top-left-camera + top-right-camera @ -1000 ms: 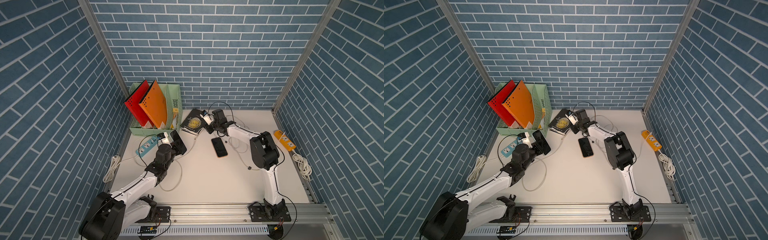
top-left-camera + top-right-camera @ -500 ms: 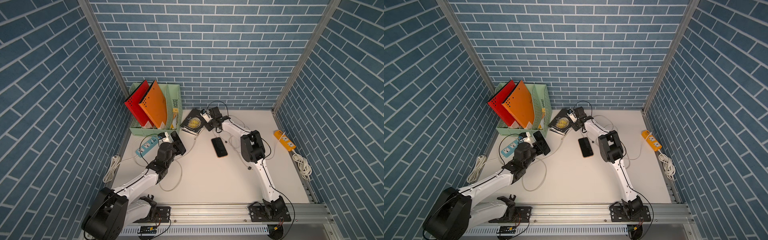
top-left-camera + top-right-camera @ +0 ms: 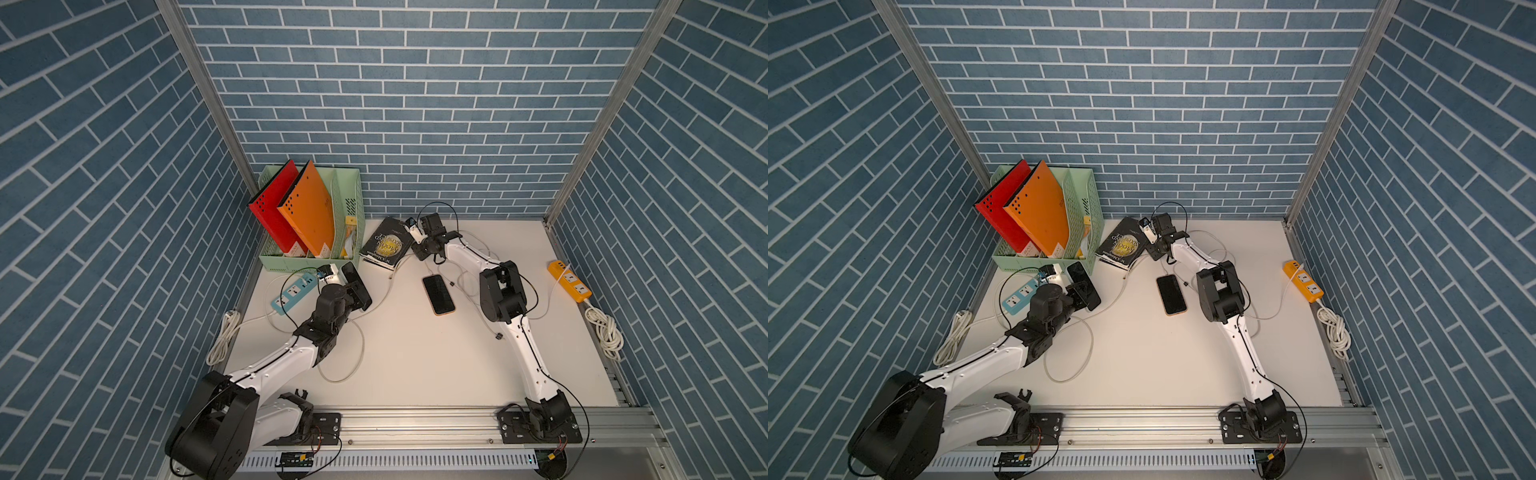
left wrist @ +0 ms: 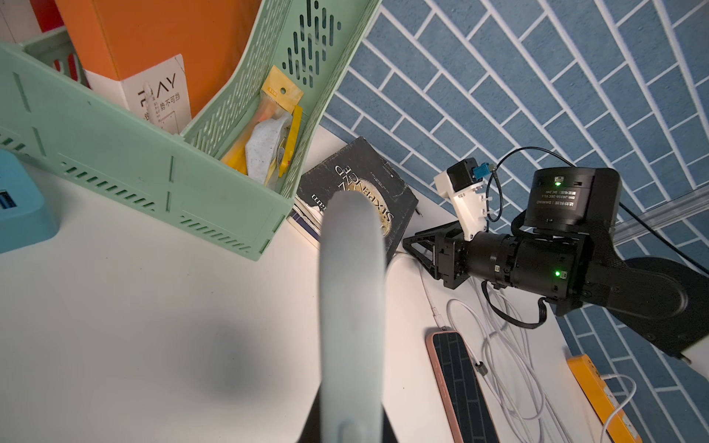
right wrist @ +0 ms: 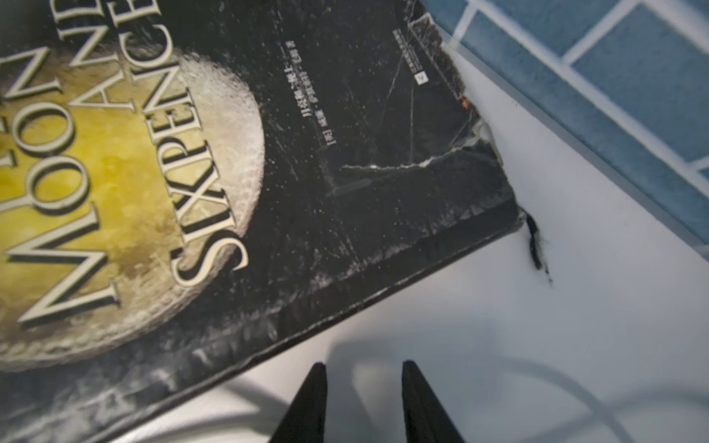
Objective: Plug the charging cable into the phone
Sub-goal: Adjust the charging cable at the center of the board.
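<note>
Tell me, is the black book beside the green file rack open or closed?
Closed: the black book lies flat, its front cover with the moon picture facing up, no pages spread.

Left arm stretched out well above the table, left gripper closed tight. Right arm reaching far forward, elbow raised; right gripper jaws slightly parted.

From my station, both top views hung high over the near edge, tilted down toward the far wall, and took in the whole surface. The left wrist camera sat well above the table at the left, facing far and right across the green rack, the book and the phone. The right wrist camera looked from very close at that book's far corner. All views shared the book.
</note>
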